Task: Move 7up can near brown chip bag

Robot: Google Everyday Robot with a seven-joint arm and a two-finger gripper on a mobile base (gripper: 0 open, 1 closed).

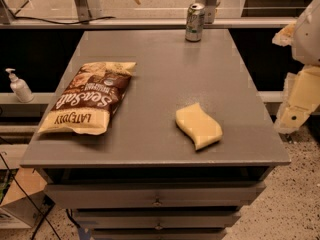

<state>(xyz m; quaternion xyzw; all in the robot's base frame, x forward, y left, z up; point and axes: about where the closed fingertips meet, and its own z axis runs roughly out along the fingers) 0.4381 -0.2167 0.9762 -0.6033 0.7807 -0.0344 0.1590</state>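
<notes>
The chip bag (90,98) lies by the worktop's left edge, and the can (194,22) stands at the back edge, well apart. The gripper (298,101) hangs beyond the right edge, its grip unreadable. A glancing reach could likely tip the can off the back.
</notes>
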